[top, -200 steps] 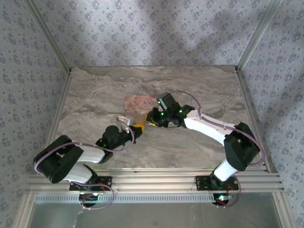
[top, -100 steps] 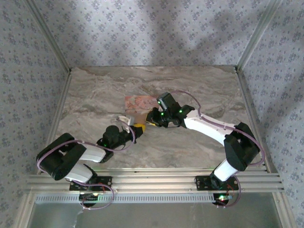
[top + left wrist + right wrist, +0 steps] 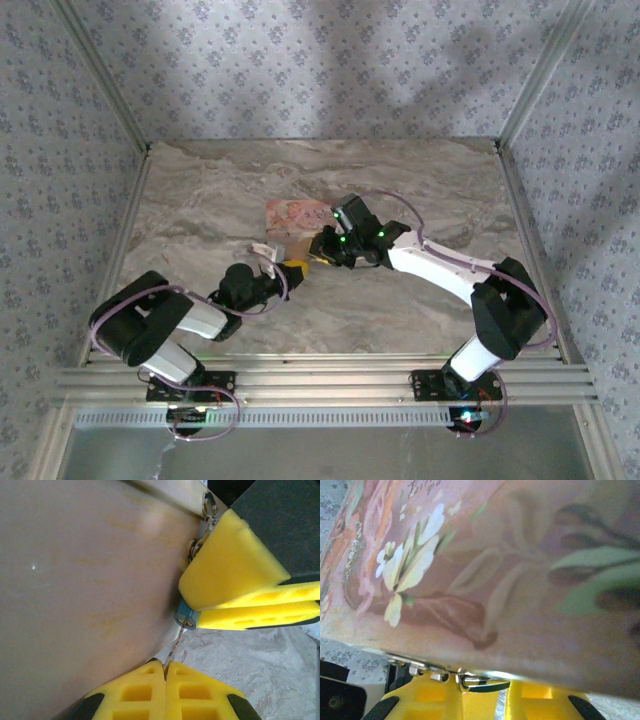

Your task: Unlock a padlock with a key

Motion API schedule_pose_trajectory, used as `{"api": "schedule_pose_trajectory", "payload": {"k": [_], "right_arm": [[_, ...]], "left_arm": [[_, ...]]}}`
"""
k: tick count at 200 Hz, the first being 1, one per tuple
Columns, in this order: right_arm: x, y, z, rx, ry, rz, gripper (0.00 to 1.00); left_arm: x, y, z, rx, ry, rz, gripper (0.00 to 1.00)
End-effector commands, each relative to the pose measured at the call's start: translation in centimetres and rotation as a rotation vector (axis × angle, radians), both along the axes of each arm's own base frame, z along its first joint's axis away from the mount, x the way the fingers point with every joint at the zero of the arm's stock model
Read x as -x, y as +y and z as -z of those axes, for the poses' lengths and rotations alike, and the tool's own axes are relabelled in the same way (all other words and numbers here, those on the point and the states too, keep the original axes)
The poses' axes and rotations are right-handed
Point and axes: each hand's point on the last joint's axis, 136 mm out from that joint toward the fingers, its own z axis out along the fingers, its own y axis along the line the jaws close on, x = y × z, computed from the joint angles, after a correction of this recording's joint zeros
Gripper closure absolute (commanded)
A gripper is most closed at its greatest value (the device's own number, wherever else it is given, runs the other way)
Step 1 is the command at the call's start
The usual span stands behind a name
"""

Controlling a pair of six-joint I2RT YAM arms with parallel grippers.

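Yellow on teal in the left wrist view. The left jaws are pinched flat on the thin metal key (image 3: 173,652), and its tip sits right at the keyhole end of the tiny padlock (image 3: 185,617). I cannot tell whether it has entered. The right jaws are clamped on that padlock, holding it just beside the front of the pink box (image 3: 90,590), near the metal hasp (image 3: 462,681) and above the marbled bench (image 3: 260,650).

Plenty could go wrong here. The key is held by very little, so a twist may spin it in the grip and leave the cylinder unturned. If it is slightly off line, it could skid off the lock face or bend. The padlock is small enough to swivel in the right jaws under that torque. A hard push could shove the box along the bench. The two sets of jaws are also close enough to bump.
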Motion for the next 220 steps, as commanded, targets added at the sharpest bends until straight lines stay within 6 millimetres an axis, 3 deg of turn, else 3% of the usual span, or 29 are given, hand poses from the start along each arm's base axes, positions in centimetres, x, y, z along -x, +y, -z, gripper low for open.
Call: {"api": "schedule_pose_trajectory", "payload": {"k": [1,78,144,180,220], "right_arm": [[1.3,1.6,-0.9,-0.075,0.007,-0.066,1.0],[1.9,0.7,1.5,-0.035,0.02,-0.147,1.0],[2.2,0.3,3.7,-0.051,0.05,-0.174,1.0],[2.0,0.6,3.1,-0.095,0.072,-0.149,1.0],[1.1,0.7,2.0,-0.164,0.068,-0.08,1.0]], "left_arm": [[-0.4,-1.5,-3.9,0.137,-0.077,0.042,1.0],[0.0,-1.5,-6.1,0.205,-0.073,0.115,1.0],[-0.3,-2.0,-4.1,0.182,-0.014,0.152,1.0],[-0.6,-2.0,-2.0,0.142,0.021,0.133,1.0],[-0.4,-2.3,-1.3,0.125,0.025,0.123,1.0]]}}
